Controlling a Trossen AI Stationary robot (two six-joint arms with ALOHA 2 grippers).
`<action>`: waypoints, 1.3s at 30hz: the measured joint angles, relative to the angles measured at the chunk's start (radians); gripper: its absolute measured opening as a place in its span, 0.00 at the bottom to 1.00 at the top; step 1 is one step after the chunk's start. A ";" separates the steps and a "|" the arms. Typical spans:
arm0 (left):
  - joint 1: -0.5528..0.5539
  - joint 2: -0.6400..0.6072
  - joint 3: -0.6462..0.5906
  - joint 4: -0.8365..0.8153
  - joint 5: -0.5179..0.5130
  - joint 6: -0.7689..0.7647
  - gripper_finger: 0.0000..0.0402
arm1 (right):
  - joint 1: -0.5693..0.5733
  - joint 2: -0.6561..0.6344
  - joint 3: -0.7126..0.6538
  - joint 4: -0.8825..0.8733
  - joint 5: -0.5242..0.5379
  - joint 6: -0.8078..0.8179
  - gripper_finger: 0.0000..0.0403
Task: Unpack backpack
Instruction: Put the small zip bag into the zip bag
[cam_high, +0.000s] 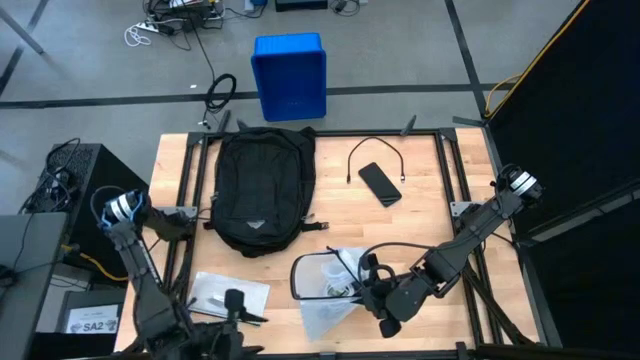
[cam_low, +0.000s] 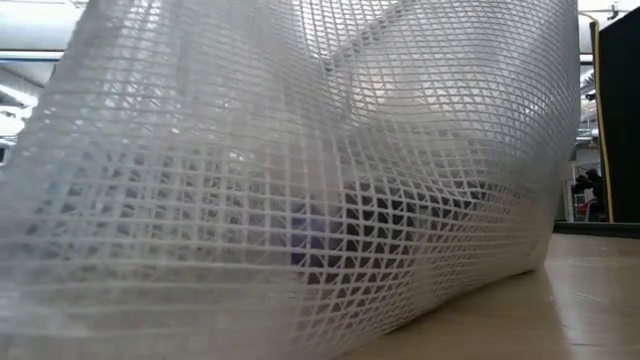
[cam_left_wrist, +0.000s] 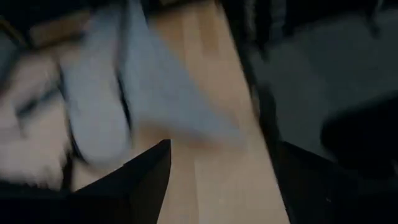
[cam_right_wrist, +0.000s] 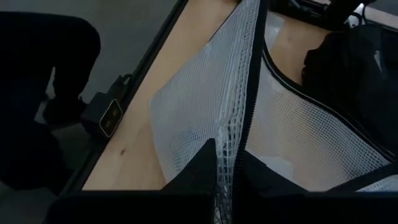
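The black backpack (cam_high: 262, 190) lies flat on the table's far left part. A white mesh pouch (cam_high: 330, 285) with a black-trimmed opening stands near the front edge and fills the low view (cam_low: 300, 180). My right gripper (cam_high: 368, 290) is shut on it, coming in from the right. My left gripper (cam_high: 236, 302) hovers at the front left over a flat white packet (cam_high: 230, 292). In its wrist view, its fingers (cam_left_wrist: 149, 177) stand wide apart with bare table between them. My right gripper pinches the pouch's mesh wall beside the black-trimmed opening edge (cam_right_wrist: 231, 146) between its two fingers (cam_right_wrist: 202, 171). The fingers slant down from the table's right side. The held side is raised, and the pouch's lower part (cam_low: 420, 300) rests on the table.
A black phone (cam_high: 379, 183) and a thin black cable (cam_high: 375, 152) lie on the far right of the table. A blue bin (cam_high: 290, 75) stands on the floor beyond the far edge. Bare wood shows between the backpack and the phone.
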 joint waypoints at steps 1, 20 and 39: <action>-0.004 0.012 -0.010 -0.045 0.038 -0.058 0.64 | 0.000 0.000 0.000 0.003 0.002 0.007 0.00; 0.075 0.183 -0.075 -0.374 0.566 -0.290 0.64 | 0.001 0.000 -0.001 0.047 0.026 -0.002 0.00; 0.223 0.183 -0.075 -0.221 0.708 -0.094 0.64 | 0.144 0.072 -0.001 0.075 0.096 -0.060 0.00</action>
